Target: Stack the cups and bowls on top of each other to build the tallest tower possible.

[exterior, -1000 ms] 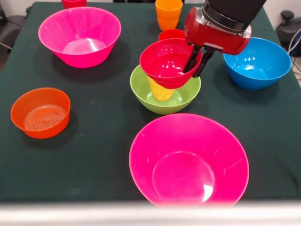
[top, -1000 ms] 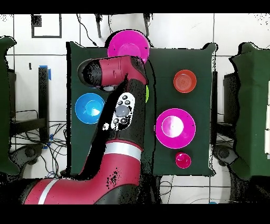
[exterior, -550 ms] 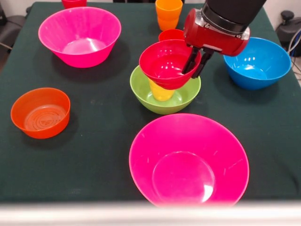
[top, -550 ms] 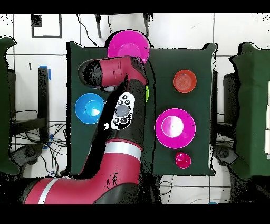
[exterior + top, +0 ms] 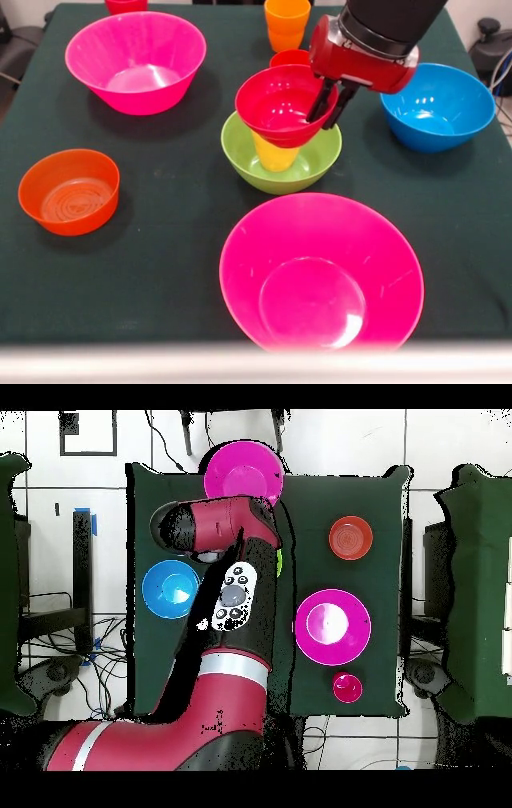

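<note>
The tower stands mid-table in the front view: a lime-green bowl [image 5: 280,164] holds a yellow cup [image 5: 274,152], and a small red bowl [image 5: 276,104] is held tilted in the air near the cup. My gripper [image 5: 330,102] comes down at the red bowl's right side. It is shut on that bowl's rim, with one finger inside and one outside. In the overhead view the arm [image 5: 232,594] hides the gripper and the tower, apart from a sliver of the green bowl [image 5: 279,562].
A big pink bowl [image 5: 136,60] sits at the back left, and another pink bowl [image 5: 320,272] at the front. The blue bowl [image 5: 436,108] is right of the tower, the orange bowl [image 5: 70,192] at the left. An orange cup [image 5: 286,24] and a red cup [image 5: 292,58] stand behind the tower.
My gripper has shifted slightly to the left in the front view, and the small red bowl has moved with it. Nothing else has moved.
</note>
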